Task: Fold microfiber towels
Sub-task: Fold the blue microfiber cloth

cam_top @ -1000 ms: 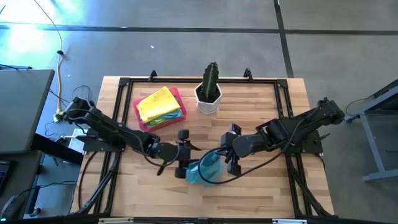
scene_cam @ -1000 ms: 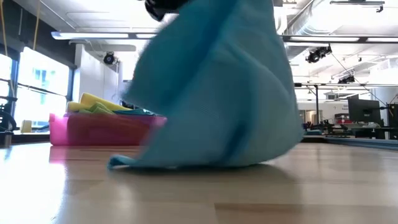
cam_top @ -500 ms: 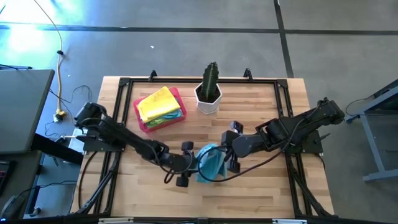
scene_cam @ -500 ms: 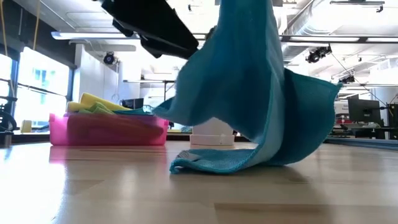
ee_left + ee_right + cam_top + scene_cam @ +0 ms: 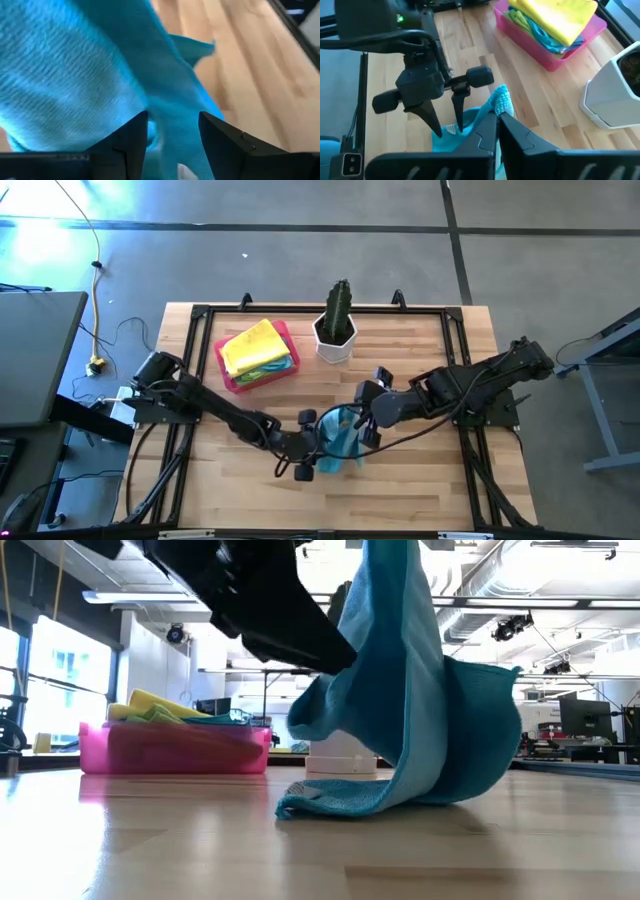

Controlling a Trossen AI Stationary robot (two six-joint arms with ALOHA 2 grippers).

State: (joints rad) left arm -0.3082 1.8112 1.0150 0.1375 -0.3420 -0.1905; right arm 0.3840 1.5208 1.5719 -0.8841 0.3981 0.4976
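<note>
A light blue towel (image 5: 338,442) hangs in a loose drape (image 5: 420,710) from my right gripper (image 5: 497,116), which is shut on its top above the middle of the table. My left gripper (image 5: 320,446) is open and stands low on the towel's left side. In the left wrist view the blue cloth (image 5: 172,140) fills the gap between its two fingers. Yellow, green and blue towels (image 5: 256,348) lie heaped in a pink tray (image 5: 232,378) at the far left. My right gripper pinches the towel's upper end between its two fingers; a small tuft (image 5: 499,99) sticks out past the fingertips. The fingers slant down from the table's right. The towel hangs slack, with its lower end (image 5: 330,802) on the table. My left gripper has cloth between its open fingers (image 5: 458,112); whether they touch it, I cannot tell.
A white pot with a cactus (image 5: 336,328) stands at the far middle, behind the towel. The pink tray (image 5: 170,748) stands to its left. Bare wood (image 5: 420,480) lies along the near side of the table.
My left gripper has sunk and moved in toward the hanging towel from its left, staying open. The towel, earlier billowed out wide over the table, now hangs narrower from my right gripper, its lower end still on the wood.
</note>
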